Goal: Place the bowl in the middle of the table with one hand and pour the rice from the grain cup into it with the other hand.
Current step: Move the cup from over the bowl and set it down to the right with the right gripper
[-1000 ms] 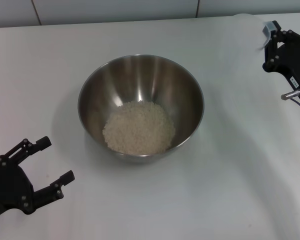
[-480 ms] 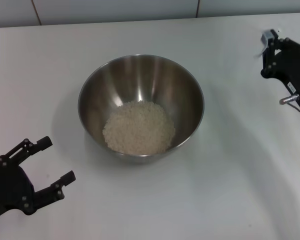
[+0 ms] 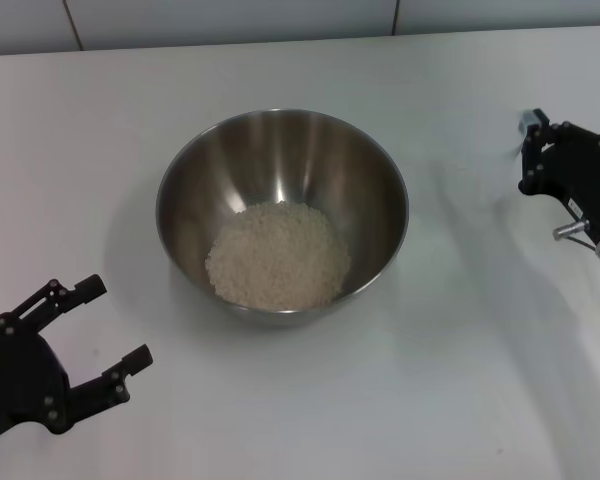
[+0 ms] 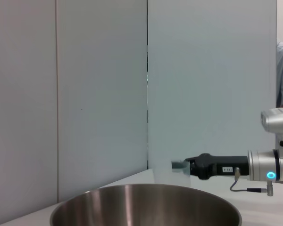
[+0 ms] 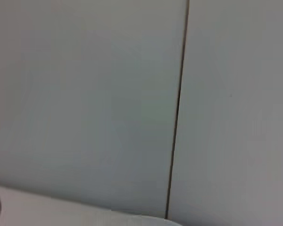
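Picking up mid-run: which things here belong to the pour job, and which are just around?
Job: bowl, rice in it, grain cup in right pincer, left pincer open, table.
Around: wall panels, a person.

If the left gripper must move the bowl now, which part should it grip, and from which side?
Probably the near-left rim of the bowl: the whole bowl is too wide to span and the rice lies low. The open left gripper is already at that side; one finger would go inside, one outside.
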